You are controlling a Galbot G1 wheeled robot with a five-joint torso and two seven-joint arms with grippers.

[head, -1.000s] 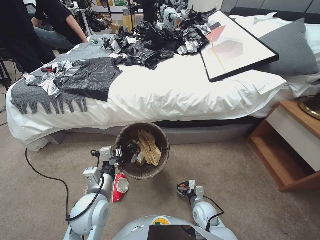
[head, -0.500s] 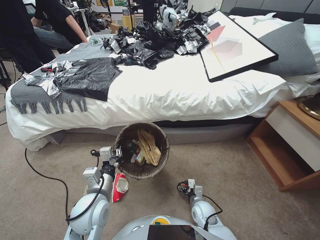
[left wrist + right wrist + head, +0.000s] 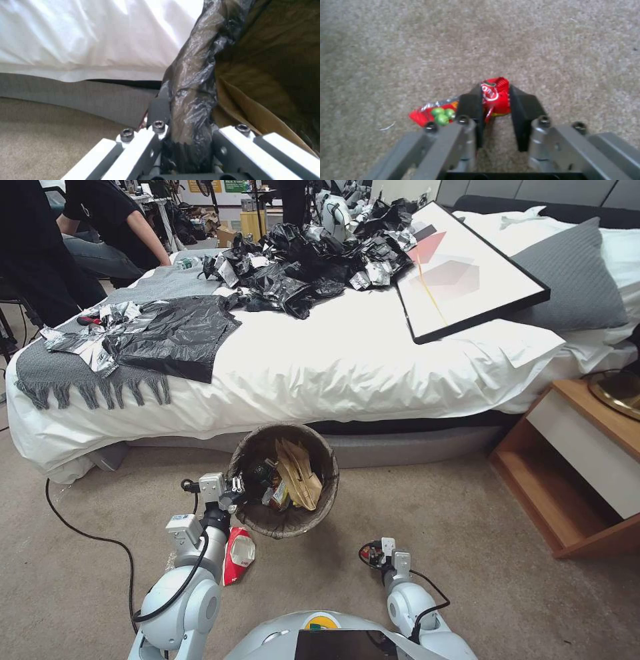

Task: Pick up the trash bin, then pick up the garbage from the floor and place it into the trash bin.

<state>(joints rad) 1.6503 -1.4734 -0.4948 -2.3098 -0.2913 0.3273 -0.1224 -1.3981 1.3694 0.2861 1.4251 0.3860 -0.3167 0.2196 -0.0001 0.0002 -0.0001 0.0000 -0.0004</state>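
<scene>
The trash bin [image 3: 291, 528], round with a dark liner, is in front of the bed and holds brown paper [image 3: 299, 473] and snack wrappers. My left gripper [image 3: 235, 492] is shut on the near-left rim; the left wrist view shows the crumpled liner rim [image 3: 191, 100] pinched in my left gripper [image 3: 186, 130]. Whether the bin is off the floor I cannot tell. My right gripper [image 3: 372, 555] is low over the carpet, closing on a red snack wrapper [image 3: 495, 92], which sits between its dark fingers [image 3: 470, 105]. A red and white piece of garbage [image 3: 239, 555] lies on the carpet beside my left arm.
The bed [image 3: 347, 373] stands right behind the bin, with black plastic sheets [image 3: 173, 333], a framed picture [image 3: 460, 273] and a grey pillow [image 3: 567, 280] on it. A wooden nightstand [image 3: 580, 467] is at the right. A black cable [image 3: 87, 533] runs over the carpet at the left.
The whole picture has shifted slightly, so the camera has moved. My right gripper, open before, has gone down a little and is closing on the wrapper. The left gripper keeps its hold on the rim.
</scene>
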